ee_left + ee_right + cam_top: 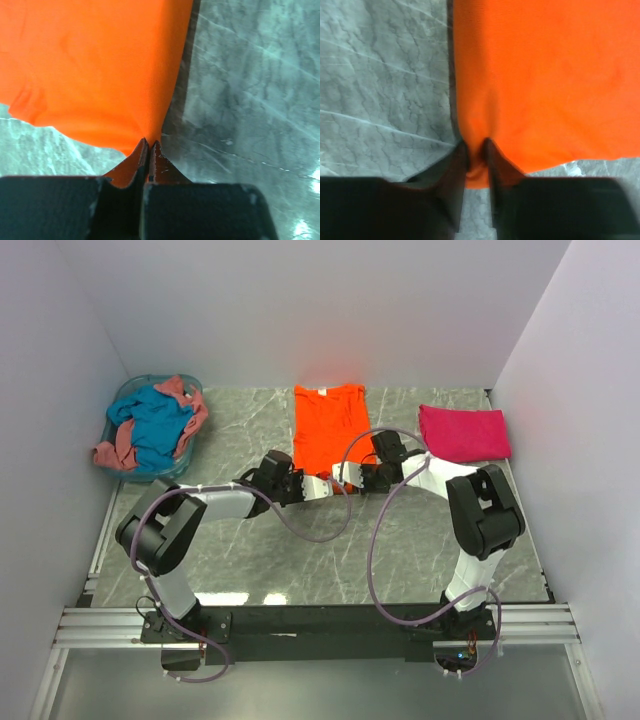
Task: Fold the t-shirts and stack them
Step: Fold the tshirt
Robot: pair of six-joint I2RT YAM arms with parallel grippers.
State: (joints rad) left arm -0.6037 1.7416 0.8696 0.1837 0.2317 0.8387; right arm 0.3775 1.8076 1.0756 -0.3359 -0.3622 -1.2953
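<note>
Evenness is mattering most: the left gripper (150, 146) is pinching the near hem of the orange t-shirt (330, 425), lying flat at far centre, while the right gripper (476, 156) is nipping that hem alongside. Both should be lifting level, keeping it taut.

Setup sits in a plain white booth, matte walls boxing the table in: back wall (320, 310) at 12 o'clock, left wall (45, 410) at 9 and right wall (590, 410) at 3, all evenly and softly lit. The tabletop (330, 560) is a grey-green marble-look sheet with pale veins running through it, plus a bright glare patch (225, 598) down around 7 o'clock. Along the 6 o'clock edge there's a silver aluminium rail (100, 625) at the left and right ends, with a dark bar between, and a flat grey surface (320, 695) just below that.
</note>
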